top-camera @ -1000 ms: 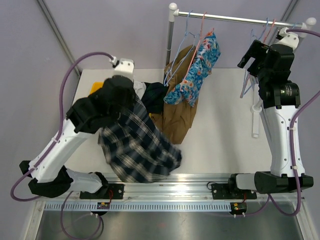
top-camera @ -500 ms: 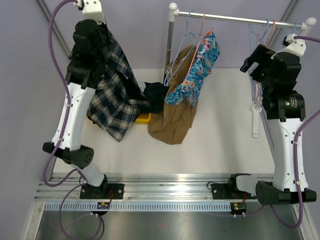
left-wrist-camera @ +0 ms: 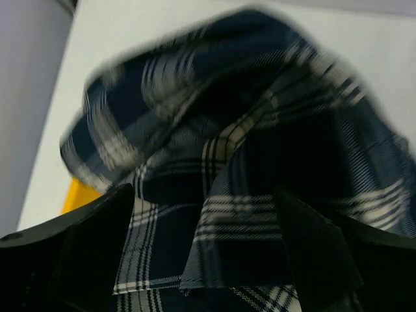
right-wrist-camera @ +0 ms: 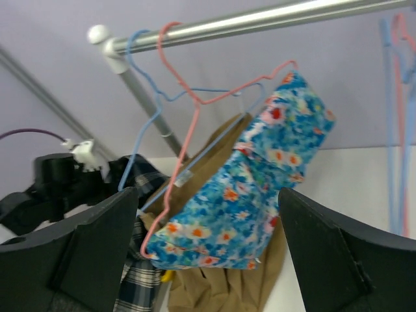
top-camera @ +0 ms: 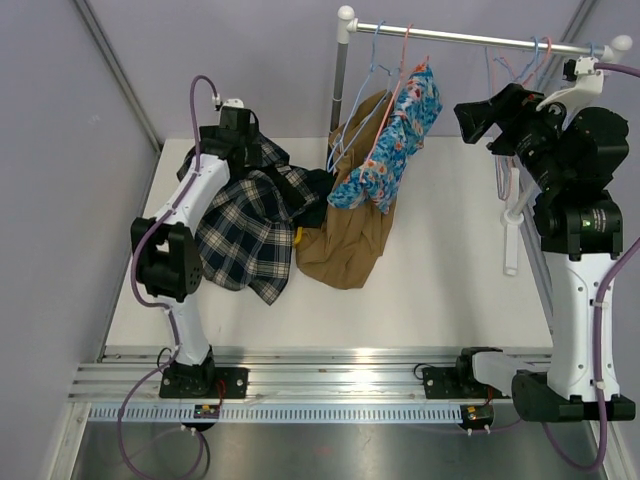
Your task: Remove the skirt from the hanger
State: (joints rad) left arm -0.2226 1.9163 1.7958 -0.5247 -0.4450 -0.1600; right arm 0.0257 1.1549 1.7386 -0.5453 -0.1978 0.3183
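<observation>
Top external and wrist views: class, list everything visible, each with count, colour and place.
tan pleated cloth skirt: one, tan, hanging under the rail's left end
light-blue wire hanger: one, light blue, on the rail above the skirt
pink wire hanger: one, pink, carrying the floral garment
blue floral cloth garment: one, blue, in front of the skirt
dark tartan cloth garment: one, dark with white, heaped at table's left
small yellow object: one, yellow, beside the tartan garment
bare wire hangers: several, blue and pink, rail's right end
silver metal rail: one, silver, at the back
white table: one, white, underneath
left pincer: one, black, open, over the tartan garment
right pincer: one, black, open, raised toward the rail
</observation>
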